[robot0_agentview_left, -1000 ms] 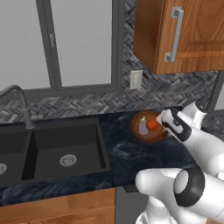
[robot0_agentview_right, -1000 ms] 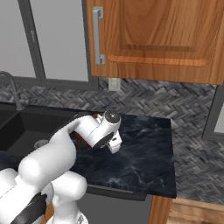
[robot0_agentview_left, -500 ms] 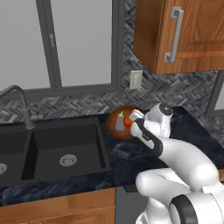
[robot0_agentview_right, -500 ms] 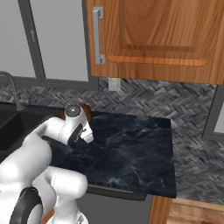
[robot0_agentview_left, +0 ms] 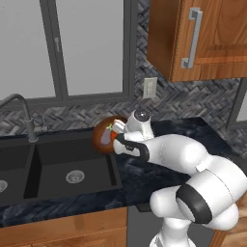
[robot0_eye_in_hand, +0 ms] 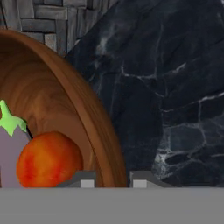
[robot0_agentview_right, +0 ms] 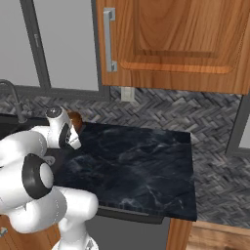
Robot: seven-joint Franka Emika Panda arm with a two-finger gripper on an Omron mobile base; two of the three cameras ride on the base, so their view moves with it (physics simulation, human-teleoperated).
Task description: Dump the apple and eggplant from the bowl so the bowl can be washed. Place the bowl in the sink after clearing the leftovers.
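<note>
Counter right of bowl bare, free to pass. Faucet blocks sink's back-left; cabinet overhangs counter.

eggplant cut off by the hand view's left edge, bowl running past the same edge, sink cropped at the left base view's left side, faucet not hidden behind the arm

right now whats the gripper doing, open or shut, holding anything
Gripper: shut on the rim of the bowl, one of the fingers on each side; the apple and eggplant are inside it.
</note>
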